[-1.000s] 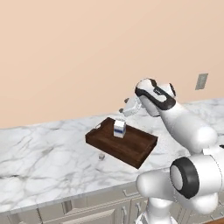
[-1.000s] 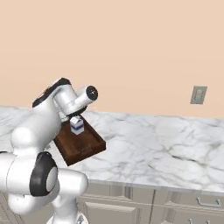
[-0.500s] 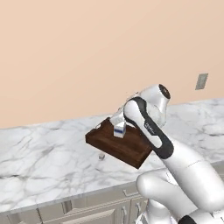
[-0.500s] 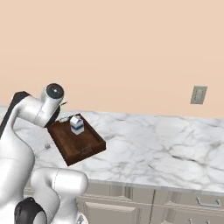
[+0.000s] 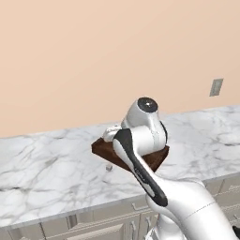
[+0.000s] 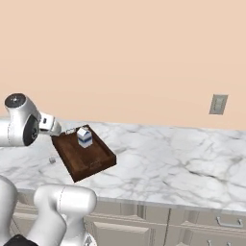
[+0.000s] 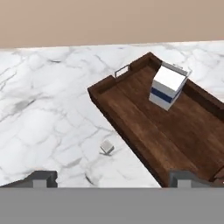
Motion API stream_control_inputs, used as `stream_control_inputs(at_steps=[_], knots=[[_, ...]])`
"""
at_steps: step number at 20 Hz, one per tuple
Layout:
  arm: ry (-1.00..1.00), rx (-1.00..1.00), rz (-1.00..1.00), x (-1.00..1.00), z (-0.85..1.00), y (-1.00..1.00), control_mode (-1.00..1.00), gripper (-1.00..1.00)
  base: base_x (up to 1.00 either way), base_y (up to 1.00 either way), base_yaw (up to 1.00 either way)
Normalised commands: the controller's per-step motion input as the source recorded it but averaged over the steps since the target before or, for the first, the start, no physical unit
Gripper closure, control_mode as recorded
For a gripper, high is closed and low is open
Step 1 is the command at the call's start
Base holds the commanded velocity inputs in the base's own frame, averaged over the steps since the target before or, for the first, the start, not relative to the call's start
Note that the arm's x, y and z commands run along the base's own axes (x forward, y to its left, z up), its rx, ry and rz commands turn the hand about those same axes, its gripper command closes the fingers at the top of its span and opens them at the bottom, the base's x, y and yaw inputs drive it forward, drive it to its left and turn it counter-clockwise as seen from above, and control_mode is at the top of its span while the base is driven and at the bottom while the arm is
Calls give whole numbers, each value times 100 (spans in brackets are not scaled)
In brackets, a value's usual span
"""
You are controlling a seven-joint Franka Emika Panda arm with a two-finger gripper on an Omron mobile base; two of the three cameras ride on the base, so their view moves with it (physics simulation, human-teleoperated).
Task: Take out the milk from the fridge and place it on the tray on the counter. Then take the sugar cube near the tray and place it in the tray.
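Observation:
The milk [image 7: 167, 85] stands upright in the dark wooden tray [image 7: 175, 131], toward its far end; it also shows as milk [image 6: 84, 137] in the tray [image 6: 91, 161]. The sugar cube [image 7: 106, 148] lies on the marble counter [image 7: 43, 109], a short way off the tray's long side, and appears as a sugar cube [image 5: 109, 167] and sugar cube [image 6: 52, 160]. My gripper [image 7: 113, 179] hangs open above the counter beside the tray, nothing between its fingertips [image 7: 41, 178], with the cube just ahead of it. In the left base view my arm hides the milk and the middle of the tray [image 5: 101, 147].
A peach wall runs right behind the counter [image 6: 168, 163], with an outlet plate [image 6: 218, 104] on it at the right. Beige cabinet drawers [image 6: 221, 223] sit below the counter's front edge. My own arm [image 5: 140, 140] stands to the left of the tray.
My hand has swung away from above the milk toward the tray's left end and the cube. The milk stays standing in the tray, untouched.

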Motion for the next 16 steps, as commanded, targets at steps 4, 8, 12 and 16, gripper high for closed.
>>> stream_control_inputs(at_steps=[4, 8, 12, 16], knots=[[45, 2, -65, -19, 0, 20, -100, -100, 0, 0, 0], [27, 17, -27, -6, -18, 2, -100, -100, 0, 0, 0], [-7, 9, -3, 0, -52, 0, -100, -100, 0, 0, 0], [-4, 0, -13, 0, -62, 0, -100, -100, 0, 0, 0]])
